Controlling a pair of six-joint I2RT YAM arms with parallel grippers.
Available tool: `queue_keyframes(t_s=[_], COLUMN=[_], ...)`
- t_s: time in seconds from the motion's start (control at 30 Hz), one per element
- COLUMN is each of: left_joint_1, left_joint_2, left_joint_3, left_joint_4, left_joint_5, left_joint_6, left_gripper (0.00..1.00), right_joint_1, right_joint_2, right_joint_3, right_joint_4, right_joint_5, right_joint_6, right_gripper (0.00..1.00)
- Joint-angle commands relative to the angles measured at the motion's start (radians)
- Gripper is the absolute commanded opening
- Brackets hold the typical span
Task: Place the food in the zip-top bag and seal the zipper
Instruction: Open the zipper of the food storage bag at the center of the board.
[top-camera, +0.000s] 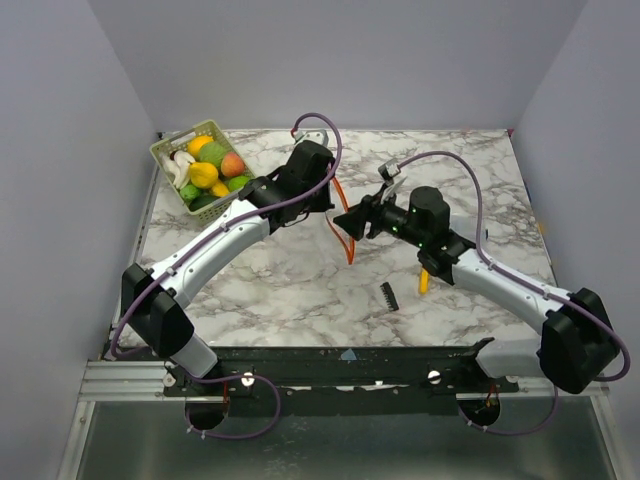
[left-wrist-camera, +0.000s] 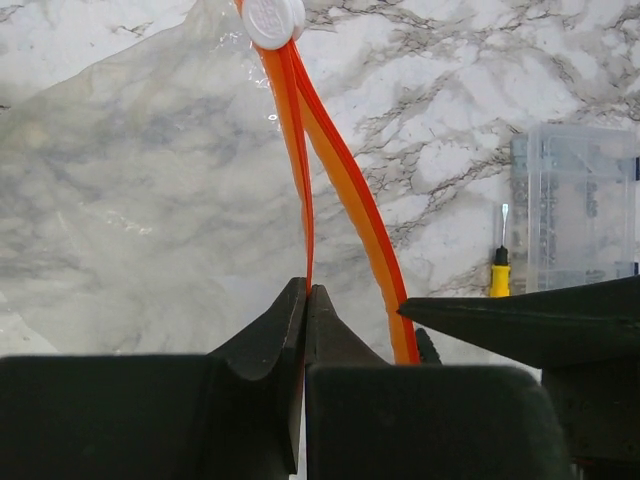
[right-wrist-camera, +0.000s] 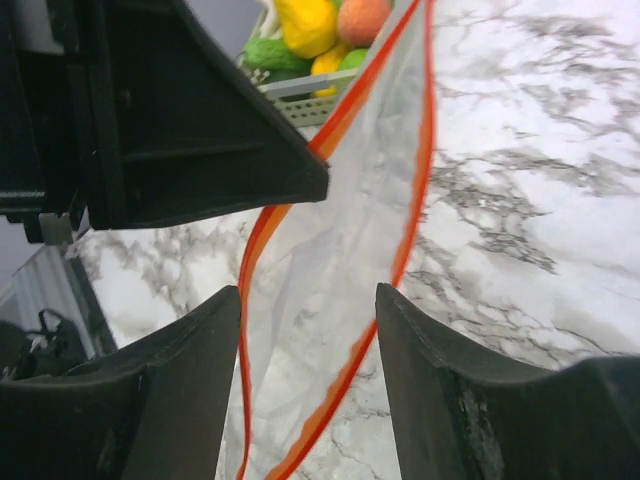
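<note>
— Around the bag, on the marble table, what else is there?

— At the far left corner is a light green basket with the food heaped in it: yellow, orange, green and whitish pieces. A clear box stands off to one side of the bag, with a yellow-handled screwdriver just beside it. Nearer the arms lies a small black toothed piece.

— Anything in the way?

— Both arms meet at mid-table. From the right wrist, the left arm's dark body hides part of the basket.

— And the zip-top bag?

— It is clear and floppy, between the two grippers at mid-table. Its zipper is parted into two orange strips that join at a white slider. The left gripper is pinched tight on one strip. The right gripper has its fingers spread, with the bag's open mouth between them.
</note>
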Motion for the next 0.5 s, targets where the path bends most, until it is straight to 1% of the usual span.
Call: queue_keyframes(t_s=[0.0,0.07,0.13,0.2,0.33,0.4,0.47], left_joint_1=[-0.004,-0.005,-0.003,-0.003,-0.003,-0.004,-0.004], left_joint_2=[-0.030,-0.028,-0.024,-0.022,-0.020,-0.010,-0.007], left_joint_3=[0.003,0.006,0.018,0.031,0.019,0.031,0.030], left_joint_4=[-0.010,-0.011,-0.027,-0.038,-0.014,-0.024,-0.021], left_joint_5=[-0.020,-0.015,0.002,0.007,0.032,0.042,0.044], left_joint_6=[0.037,0.034,0.033,0.031,0.020,0.021,0.025], left_gripper=[0.00,0.00,0.00,0.00,0.00,0.00,0.00], right_joint_1=[0.004,0.005,0.004,0.004,0.003,0.005,0.004], right_joint_2=[-0.058,-0.058,-0.052,-0.037,-0.006,0.002,-0.007], right_joint_3=[0.020,0.020,0.035,0.051,0.070,0.078,0.079], right_joint_4=[-0.059,-0.078,-0.105,-0.125,-0.116,-0.122,-0.134], right_joint_5=[0.228,0.327,0.372,0.356,0.251,0.236,0.256], right_joint_6=[0.024,0.040,0.044,0.042,0.062,0.070,0.085], right_gripper=[0.60,0.60,0.60,0.60,0.57,0.57,0.57])
